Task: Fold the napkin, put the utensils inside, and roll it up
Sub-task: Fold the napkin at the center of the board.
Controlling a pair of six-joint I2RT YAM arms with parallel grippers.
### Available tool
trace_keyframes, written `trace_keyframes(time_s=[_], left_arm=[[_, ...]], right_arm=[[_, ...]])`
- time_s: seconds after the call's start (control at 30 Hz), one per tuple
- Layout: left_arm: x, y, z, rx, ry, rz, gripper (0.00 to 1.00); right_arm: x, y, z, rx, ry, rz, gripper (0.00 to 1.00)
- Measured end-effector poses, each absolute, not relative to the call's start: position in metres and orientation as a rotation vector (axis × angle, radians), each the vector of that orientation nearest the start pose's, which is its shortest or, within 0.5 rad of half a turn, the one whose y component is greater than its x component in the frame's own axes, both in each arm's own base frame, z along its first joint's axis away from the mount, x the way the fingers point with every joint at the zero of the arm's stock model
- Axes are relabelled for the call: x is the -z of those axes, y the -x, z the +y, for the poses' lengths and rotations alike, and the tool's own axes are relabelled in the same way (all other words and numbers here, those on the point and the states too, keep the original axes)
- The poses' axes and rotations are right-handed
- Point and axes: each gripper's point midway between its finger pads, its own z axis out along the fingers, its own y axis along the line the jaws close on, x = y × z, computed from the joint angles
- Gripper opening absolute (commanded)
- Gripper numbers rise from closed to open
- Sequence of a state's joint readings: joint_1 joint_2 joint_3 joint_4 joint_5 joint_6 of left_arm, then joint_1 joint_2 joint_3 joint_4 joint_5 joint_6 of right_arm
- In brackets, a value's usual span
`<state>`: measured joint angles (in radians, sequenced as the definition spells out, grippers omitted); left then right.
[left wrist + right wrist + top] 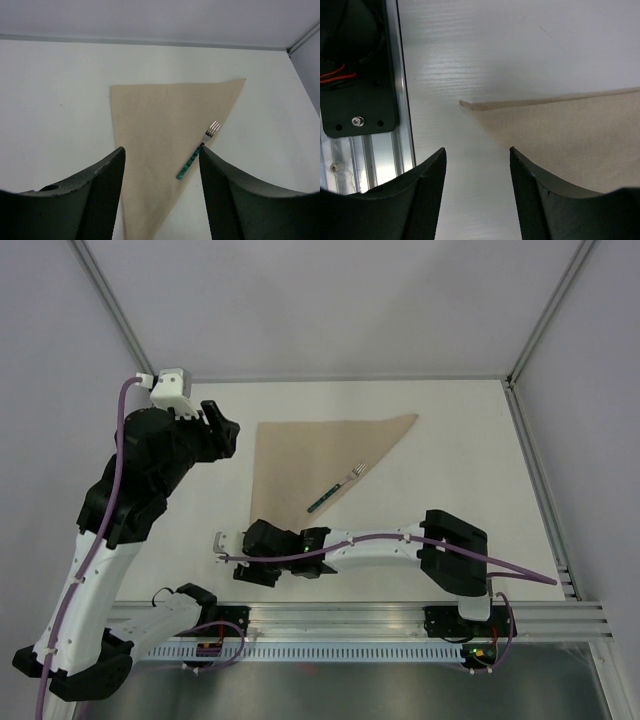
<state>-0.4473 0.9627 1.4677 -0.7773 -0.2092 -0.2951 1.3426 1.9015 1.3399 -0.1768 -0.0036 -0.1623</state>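
Rolling looks like the step in hand: the napkin (300, 465) already lies folded into a triangle on the table (450, 460), flat, w/ one long point reaching toward the arms. The fork (337, 489) rests along the slanted right edge, tines toward the far side, handle toward the near point. Can't tell if it's fully on the cloth or overhanging a bit. No other utensil visible.

Right gripper (477, 150) is low over the table just short of the near point, jaws apart w/ nothing btwn them. The cloth tip sits ahead of the fingers, slightly curled up, untouched. Left gripper (161, 148) hangs above the far-left side of the napkin, jaws apart too, empty, looking down on cloth & fork.

Judgement: fold done, fork placed, roll not yet begun. Next move prob needs the right jaws to slide fwd & pinch that thin tip w/o pushing the cloth away. Then turn it over toward the fork so the fork gets wrapped, not nudged off the edge. Left arm may need to pin the far edge.
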Motion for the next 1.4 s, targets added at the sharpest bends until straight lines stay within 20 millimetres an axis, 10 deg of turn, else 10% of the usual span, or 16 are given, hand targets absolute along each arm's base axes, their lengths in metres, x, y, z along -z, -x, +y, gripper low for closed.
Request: trace_keyframes(time_s=[1.4], left_arm=[[-0.377,-0.262,-0.098,0.307,-0.003,1.905,0.66]], right_arm=[[-0.023,-0.128,0.523,-0.399,1.675,1.725,0.48]])
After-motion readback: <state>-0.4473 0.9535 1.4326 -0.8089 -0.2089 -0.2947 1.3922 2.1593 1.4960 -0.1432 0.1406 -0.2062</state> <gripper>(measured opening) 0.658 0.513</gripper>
